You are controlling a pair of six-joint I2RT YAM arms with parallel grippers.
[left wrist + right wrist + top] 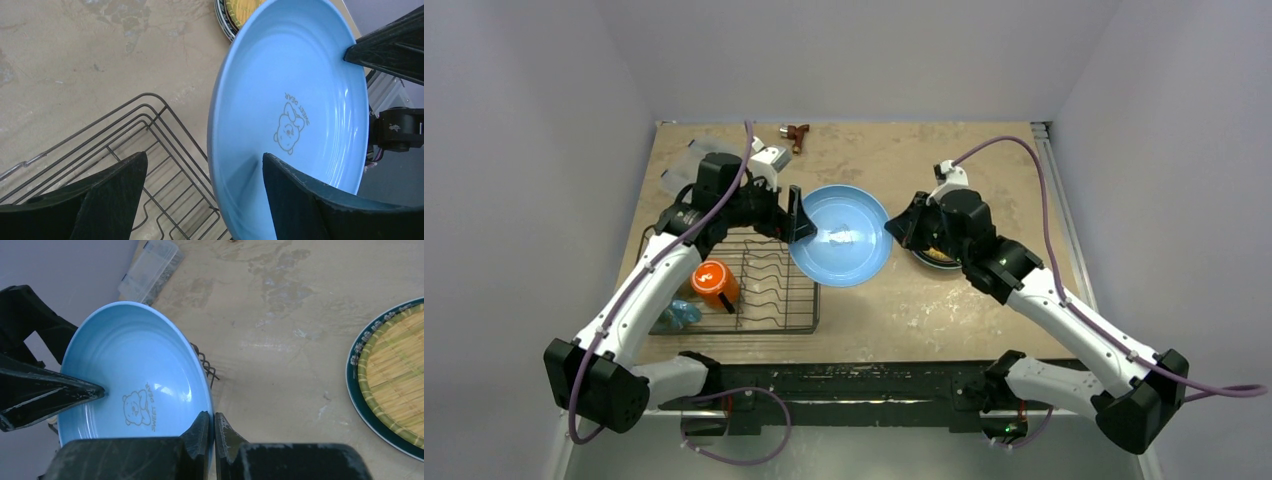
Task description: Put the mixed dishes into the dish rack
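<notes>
I see the light blue plate (839,238) lifted off the tabletop (280,315) and tilted, between the two arms. It is just beside the right end of the dish rack (774,292), and its left edge is above the corner of the rack.

The right gripper (213,421) is pressed together on the rim of the plate at the right side and pinches it. The left gripper (204,159) is spread wide. The opposite rim of the plate stands between its fingers: one finger is at the inner face of the plate and the other is over the wires of the rack. I cannot tell if the inner finger really touches.

The orange mug (712,283) lies inside the rack at its left part. The yellow woven-pattern plate (400,370) rests on the white plate with dark green patterned rim (357,390), flat on the tabletop, at the right of the blue plate and apart from it.
</notes>
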